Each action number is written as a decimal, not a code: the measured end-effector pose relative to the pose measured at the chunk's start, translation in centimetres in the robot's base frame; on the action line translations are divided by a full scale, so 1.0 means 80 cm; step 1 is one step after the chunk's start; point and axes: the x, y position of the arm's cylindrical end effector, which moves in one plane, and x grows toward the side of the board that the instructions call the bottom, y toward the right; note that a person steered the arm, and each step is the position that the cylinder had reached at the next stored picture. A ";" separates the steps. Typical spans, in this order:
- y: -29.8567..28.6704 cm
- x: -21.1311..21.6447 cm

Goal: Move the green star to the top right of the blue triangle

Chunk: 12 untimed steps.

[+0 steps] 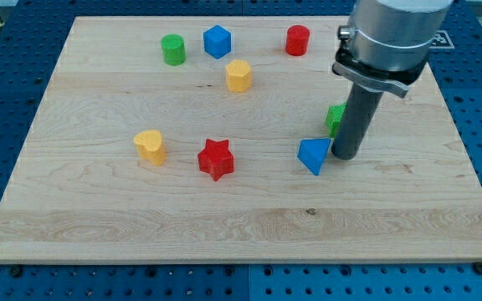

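The green star (334,119) lies right of the board's middle, mostly hidden behind my rod; only its left edge shows. The blue triangle (313,155) lies just below and left of it. My tip (345,156) rests on the board right beside the blue triangle's right side and just below the green star, close to or touching both.
On the wooden board (99,217) also lie a red star (216,159), a yellow heart-like block (150,145), a yellow hexagon (238,75), a blue block (217,41), a green cylinder (172,49) and a red cylinder (297,40).
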 end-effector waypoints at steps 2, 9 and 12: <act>-0.035 0.010; 0.071 -0.059; 0.049 -0.096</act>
